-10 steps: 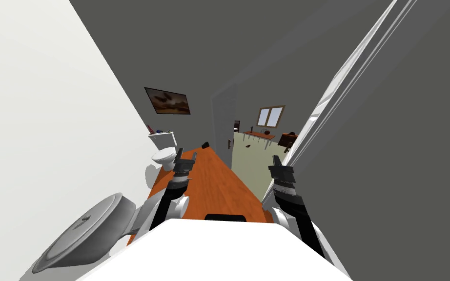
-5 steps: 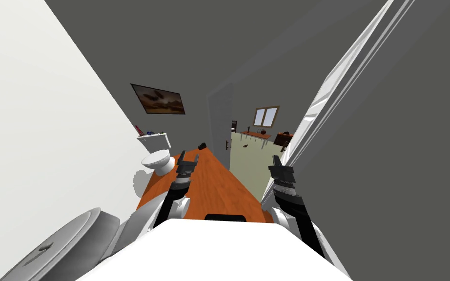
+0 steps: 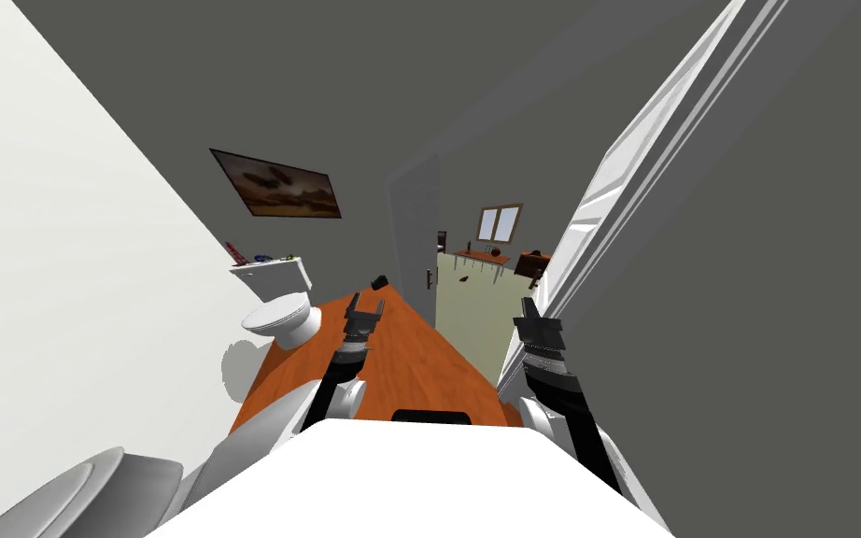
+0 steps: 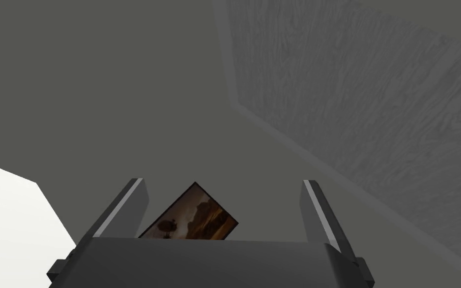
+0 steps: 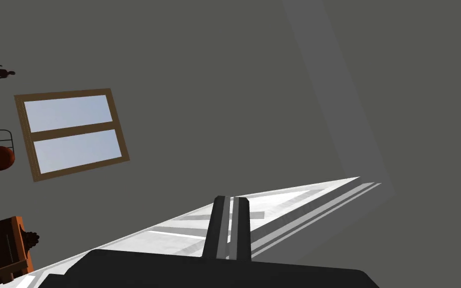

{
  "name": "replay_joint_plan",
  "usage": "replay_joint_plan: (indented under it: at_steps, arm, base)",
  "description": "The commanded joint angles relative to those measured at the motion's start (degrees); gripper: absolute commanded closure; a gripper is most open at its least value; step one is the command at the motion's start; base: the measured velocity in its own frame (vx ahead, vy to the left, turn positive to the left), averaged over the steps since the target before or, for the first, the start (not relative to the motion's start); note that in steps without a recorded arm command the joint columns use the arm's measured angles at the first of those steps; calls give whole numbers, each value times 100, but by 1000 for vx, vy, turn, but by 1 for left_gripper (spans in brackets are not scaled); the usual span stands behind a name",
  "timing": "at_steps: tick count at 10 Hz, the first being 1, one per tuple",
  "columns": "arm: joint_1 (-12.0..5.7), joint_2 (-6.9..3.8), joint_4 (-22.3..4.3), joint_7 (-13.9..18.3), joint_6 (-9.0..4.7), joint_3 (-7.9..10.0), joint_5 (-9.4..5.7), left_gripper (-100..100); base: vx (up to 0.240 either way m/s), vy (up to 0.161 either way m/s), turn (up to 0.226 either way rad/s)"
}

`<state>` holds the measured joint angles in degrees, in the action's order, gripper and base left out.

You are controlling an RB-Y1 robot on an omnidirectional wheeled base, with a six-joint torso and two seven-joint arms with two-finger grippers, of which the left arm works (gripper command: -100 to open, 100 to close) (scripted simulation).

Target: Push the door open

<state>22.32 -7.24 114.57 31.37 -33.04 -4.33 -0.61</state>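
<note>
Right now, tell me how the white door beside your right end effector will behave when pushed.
The white door looks like a stiff panelled slab, so it should swing as one piece rather than flex. It stands partly open, so it probably turns freely on its hinges. The shut right end effector is thin-tipped and may slide along the door's smooth face.

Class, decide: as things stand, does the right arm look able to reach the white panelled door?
Probably yes. The right end effector, shut, is close beside the white panelled door, and nothing stands between them; whether they touch I cannot tell.
</note>
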Motion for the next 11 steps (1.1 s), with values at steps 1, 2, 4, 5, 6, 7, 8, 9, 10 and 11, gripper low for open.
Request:
replay_joint_plan:
  at_steps: [1,2,4,5,6,7,8,9,10,11]
  arm:
    - [-18,-51,-195,215,-77,-37,-44,-100]
    - [-41,-84,-314,344,-113,-56,-73,-100]
    - [-86,-150,-552,600,-183,-93,-132,-100]
    - [-108,-183,-671,729,-219,-111,-162,-100]
    - [-131,-217,-793,861,-255,-130,-192,-100]
    - [-155,-251,-920,997,-293,-150,-224,-100]
    - [-179,-285,-1046,1134,-330,-170,-255,-100]
    - [-202,-319,-1172,1270,-368,-189,-286,-100]
    - [-226,-354,-1299,1407,-406,-209,-318,-100]
    - [-250,-388,-1425,1543,-443,-229,-349,-100]
  base:
    - [93,32,-150]
    - [105,34,-129]
    - [95,27,-130]
    - [94,24,-147]
    - [91,27,-173]
    - [85,35,-152]
    - [80,40,-136]
    - [81,44,-171]
    - [82,52,-133]
    - [83,37,-166]
